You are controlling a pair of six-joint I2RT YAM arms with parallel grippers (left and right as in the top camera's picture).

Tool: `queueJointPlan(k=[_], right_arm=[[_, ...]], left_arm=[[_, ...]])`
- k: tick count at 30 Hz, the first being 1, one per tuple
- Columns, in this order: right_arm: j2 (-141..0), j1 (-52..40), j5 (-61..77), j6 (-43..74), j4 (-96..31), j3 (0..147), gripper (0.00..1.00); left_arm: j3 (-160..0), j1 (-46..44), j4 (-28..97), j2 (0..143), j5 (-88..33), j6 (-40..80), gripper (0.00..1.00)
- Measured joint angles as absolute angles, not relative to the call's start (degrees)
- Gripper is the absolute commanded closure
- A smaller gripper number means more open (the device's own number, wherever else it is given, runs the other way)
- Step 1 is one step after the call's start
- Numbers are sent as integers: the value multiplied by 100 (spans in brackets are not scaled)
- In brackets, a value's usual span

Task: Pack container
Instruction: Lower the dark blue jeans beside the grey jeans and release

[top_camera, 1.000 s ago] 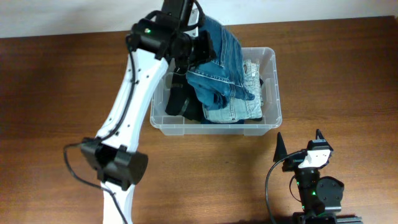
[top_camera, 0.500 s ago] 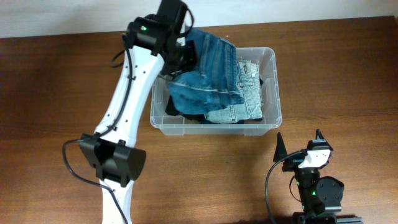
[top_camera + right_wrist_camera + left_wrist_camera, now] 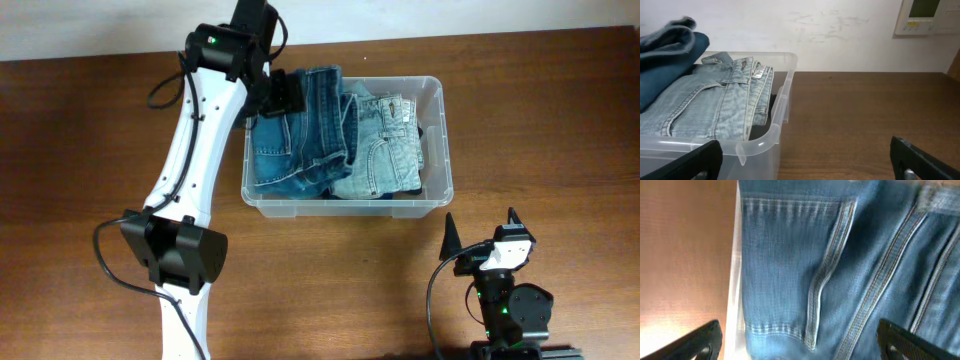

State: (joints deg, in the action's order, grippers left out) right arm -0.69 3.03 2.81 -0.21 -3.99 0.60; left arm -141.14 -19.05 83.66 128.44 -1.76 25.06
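Nearest you, your right claw [image 3: 481,218] sits released over the bench [image 3: 90,130], just where it was a second ago. Beyond it the container [image 3: 345,206] stands in the same spot, mid-bench. The dark jeans [image 3: 295,145], bunched and hanging from your left claw a second ago, now lie spread in its left half, beside the light jeans [image 3: 385,150]. At its far-left corner, your left claw [image 3: 280,97] has let go and hovers above them, spread wide.

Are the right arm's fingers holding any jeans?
No: the right fingers stand open and empty above the table, apart from the container where the jeans lie.
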Motion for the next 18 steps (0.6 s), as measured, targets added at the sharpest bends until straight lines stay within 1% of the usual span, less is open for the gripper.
queueJointPlan(k=[2, 3, 4, 5, 6, 8, 11, 18], right_arm=[[-69, 303, 283, -23, -397, 60, 2], [-69, 303, 283, -25, -399, 60, 1], [-69, 303, 283, -21, -397, 60, 2], [-69, 303, 283, -23, -397, 60, 2], [-69, 303, 283, -23, -399, 60, 1], [-69, 303, 283, -23, -397, 60, 2], [-69, 303, 283, -27, -399, 60, 2], [-69, 303, 281, -21, -399, 60, 1]], left_arm=[[-14114, -1905, 8047, 12844, -80, 2353, 11], [-14114, -1905, 7926, 12844, -56, 2294, 21], [-14114, -1905, 7780, 12844, -32, 2246, 29], [-14114, -1905, 7655, 12844, -8, 2191, 41], [-14114, -1905, 7537, 12844, 10, 2169, 51], [-14114, -1905, 7301, 12844, 34, 2117, 75], [-14114, -1905, 7054, 12849, 54, 2045, 92], [-14114, -1905, 6781, 13222, 71, 2036, 93]])
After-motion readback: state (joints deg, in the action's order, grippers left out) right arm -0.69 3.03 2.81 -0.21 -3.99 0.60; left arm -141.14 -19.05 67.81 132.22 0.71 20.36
